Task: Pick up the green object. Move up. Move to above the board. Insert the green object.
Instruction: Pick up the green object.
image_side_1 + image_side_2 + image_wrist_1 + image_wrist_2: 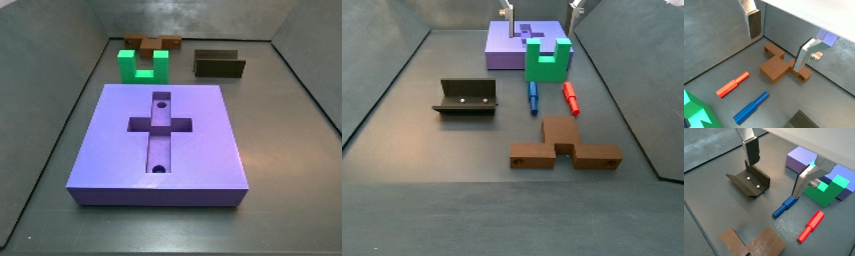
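The green object (pixel 143 65), a bright green U-shaped block, stands on the floor just off one short end of the purple board (pixel 160 140). Both also show in a side view, the green object (pixel 549 60) in front of the board (pixel 516 45). My gripper (pixel 541 8) is open and empty, high above the floor. In both wrist views the jaws stand wide apart with nothing between them. The gripper (pixel 773 180) hangs over bare floor beside the fixture (pixel 749 182), with the green object (pixel 831 190) off to one side. In a wrist view only a corner of the green object (pixel 694 112) shows.
A brown block (pixel 563 145) lies on the floor, with a blue peg (pixel 532 95) and a red peg (pixel 571 98) between it and the green object. The fixture (pixel 466 97) stands apart. Grey walls enclose the floor.
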{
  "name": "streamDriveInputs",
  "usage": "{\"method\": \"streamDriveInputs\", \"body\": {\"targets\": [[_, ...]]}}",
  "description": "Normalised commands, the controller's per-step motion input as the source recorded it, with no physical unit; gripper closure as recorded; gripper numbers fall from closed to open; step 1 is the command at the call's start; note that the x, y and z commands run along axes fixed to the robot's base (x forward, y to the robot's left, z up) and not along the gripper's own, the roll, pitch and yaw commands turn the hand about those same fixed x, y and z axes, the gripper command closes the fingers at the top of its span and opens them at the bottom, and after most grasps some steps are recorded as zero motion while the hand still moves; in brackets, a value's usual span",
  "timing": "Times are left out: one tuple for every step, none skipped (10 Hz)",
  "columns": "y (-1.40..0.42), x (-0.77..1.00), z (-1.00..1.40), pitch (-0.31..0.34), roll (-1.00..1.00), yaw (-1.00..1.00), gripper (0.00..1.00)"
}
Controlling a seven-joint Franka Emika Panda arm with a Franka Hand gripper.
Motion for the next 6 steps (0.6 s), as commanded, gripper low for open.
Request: {"method": "streamDriveInputs", "body": {"targets": [[0.0, 0.0, -0.03, 0.0, 0.0, 0.0, 0.0], [0.0, 0.02, 0.0, 0.0, 0.0, 0.0, 0.0], [-0.26, 0.03, -0.13, -0.019, -0.05, 0.0, 0.0], [-0.7, 0.0, -0.22, -0.013, -0.02, 0.03, 0.0], [-0.89, 0.0, -0.18, 0.0, 0.0, 0.0, 0.0], [-1.0, 0.01, -0.09, 0.0, -0.01, 0.0, 0.0]]}}
